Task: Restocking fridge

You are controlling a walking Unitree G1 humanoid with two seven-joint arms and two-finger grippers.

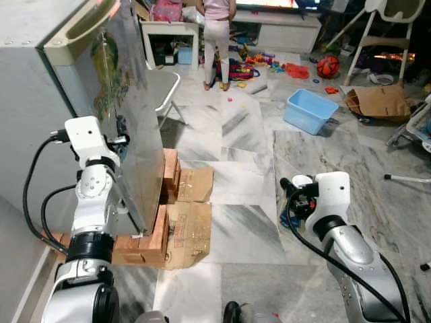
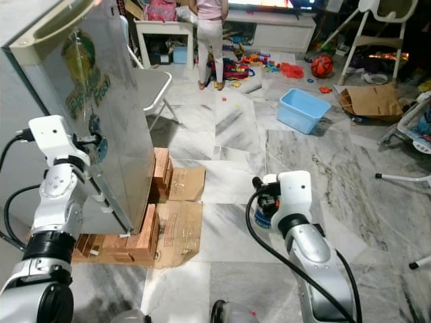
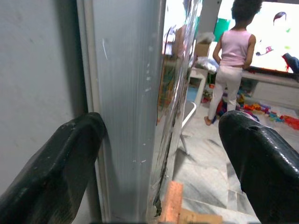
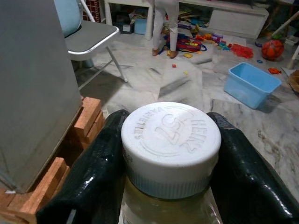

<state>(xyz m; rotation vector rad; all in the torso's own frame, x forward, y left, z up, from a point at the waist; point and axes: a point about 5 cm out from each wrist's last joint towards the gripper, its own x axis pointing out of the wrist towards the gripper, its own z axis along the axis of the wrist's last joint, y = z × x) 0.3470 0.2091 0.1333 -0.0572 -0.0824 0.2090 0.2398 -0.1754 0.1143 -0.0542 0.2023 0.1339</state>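
Right hand (image 4: pixel 168 186): fingers (image 4: pixel 88 172) closed on either side of a jar (image 4: pixel 170 147), gripping just under its white embossed lid; pale yellowish contents visible below the lid. In the head views this hand is held low over the marble floor (image 1: pixel 249 175), well apart from the fridge.

Left hand (image 3: pixel 163 172): spread wide, fingers straddling the edge of the fridge door (image 3: pixel 126 116), one finger against the grey side, the other out in the open room. Holds nothing. In the head views the left arm (image 1: pixel 94 182) is raised beside the door's edge.

Fridge (image 1: pixel 128 114): stands at the left, metallic door with a green and yellow graphic. Its base rests on bricks (image 1: pixel 151 239) with flattened cardboard (image 1: pixel 192 215) alongside.

Surroundings: folding chair (image 4: pixel 91 35) just behind the fridge; blue plastic bin (image 1: pixel 310 111) on the floor further out; scattered toys (image 1: pixel 256 64) and a red ball (image 1: pixel 328 66) beyond. A person (image 1: pixel 217 40) stands at the far end, facing away.
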